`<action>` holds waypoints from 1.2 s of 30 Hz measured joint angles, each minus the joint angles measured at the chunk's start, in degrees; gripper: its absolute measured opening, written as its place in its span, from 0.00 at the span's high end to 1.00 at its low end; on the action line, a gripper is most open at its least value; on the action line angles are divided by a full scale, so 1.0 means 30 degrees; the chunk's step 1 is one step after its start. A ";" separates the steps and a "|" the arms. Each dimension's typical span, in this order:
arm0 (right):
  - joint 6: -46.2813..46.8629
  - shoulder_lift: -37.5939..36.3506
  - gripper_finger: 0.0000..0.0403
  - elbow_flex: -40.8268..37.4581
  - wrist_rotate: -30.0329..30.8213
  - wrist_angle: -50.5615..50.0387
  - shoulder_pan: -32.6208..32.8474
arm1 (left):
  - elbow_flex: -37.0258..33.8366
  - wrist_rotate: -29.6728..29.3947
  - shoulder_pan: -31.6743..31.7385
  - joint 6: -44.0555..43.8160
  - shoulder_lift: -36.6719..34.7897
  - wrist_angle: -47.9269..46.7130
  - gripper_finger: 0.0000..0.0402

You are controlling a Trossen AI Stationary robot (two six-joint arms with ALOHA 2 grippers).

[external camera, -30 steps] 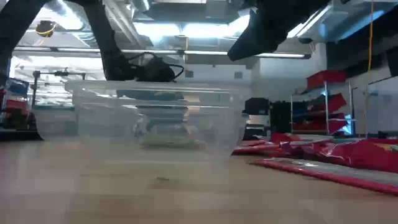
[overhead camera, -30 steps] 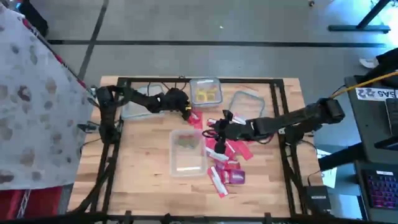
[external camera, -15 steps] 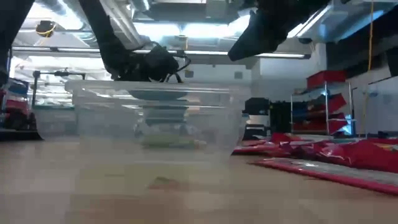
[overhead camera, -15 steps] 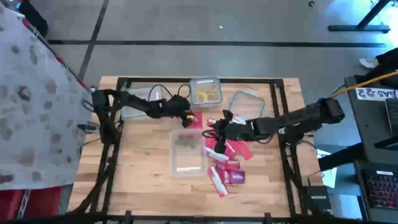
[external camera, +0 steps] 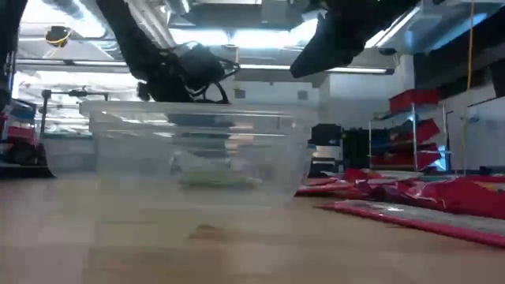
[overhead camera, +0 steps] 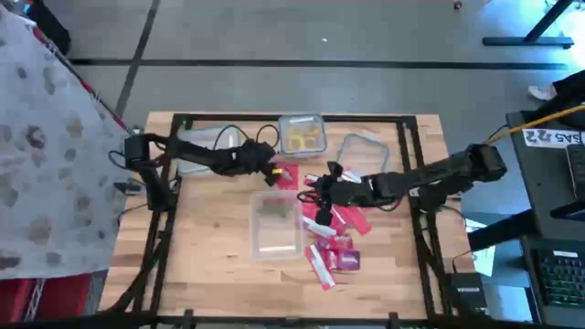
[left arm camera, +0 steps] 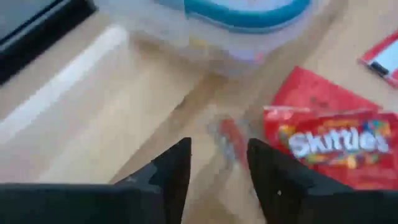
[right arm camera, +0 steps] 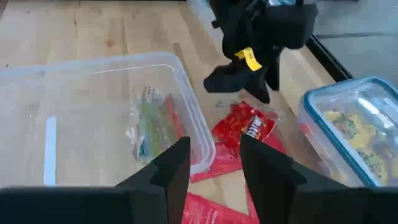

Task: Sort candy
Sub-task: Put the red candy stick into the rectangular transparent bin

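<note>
Red candy packets (overhead camera: 331,239) lie scattered on the table right of a clear tub (overhead camera: 276,225), which holds several wrapped sweets (right arm camera: 151,124). A red Skittles packet (left arm camera: 329,145) lies flat near the far tubs. My left gripper (left arm camera: 217,168) is open and hovers just beside that packet, over a small blurred wrapped piece (left arm camera: 228,134). It also shows in the high view (overhead camera: 271,173) and from the right wrist (right arm camera: 244,74). My right gripper (right arm camera: 214,167) is open above the packets at the tub's right wall (overhead camera: 312,193). A blue-rimmed tub (overhead camera: 303,135) holds yellow pieces.
A clear lid (overhead camera: 362,152) lies far right of the packets, and another clear tub or lid (overhead camera: 205,152) sits at the far left under the left arm. A magenta packet (overhead camera: 348,260) lies among the red ones. Bare wood shows near the left and right edges.
My left gripper has risen a little above the clear tub's far side and turned slightly. The right arm has kept still.
</note>
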 joint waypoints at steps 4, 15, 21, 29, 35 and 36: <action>-0.0044 0.0000 0.69 0.0000 0.0003 0.0066 0.0000 | -0.0053 0.0973 -0.0667 -0.0138 -0.0099 -0.1280 0.64; -0.0066 0.0000 0.69 0.0000 0.0001 0.0138 0.0000 | -0.0073 0.2791 -0.1116 -0.0385 -0.0092 -0.1877 0.64; -0.0066 0.0000 0.69 0.0000 0.0007 0.0147 0.0000 | -0.0073 0.3433 -0.1114 -0.1224 0.0102 -0.1768 0.64; -0.0045 0.0350 0.69 -0.0001 0.0006 0.0093 0.0000 | 0.0048 0.3103 -0.1107 -0.1992 0.1850 -0.1001 0.64; 0.0083 0.0510 0.69 -0.0007 -0.0197 0.0156 0.0007 | 0.0102 0.2481 -0.1120 -0.1805 0.2007 -0.1887 0.73; 0.0087 0.0510 0.69 -0.0007 -0.0189 0.0179 0.0007 | 0.0107 0.2405 -0.1091 -0.1732 0.2007 -0.2004 0.77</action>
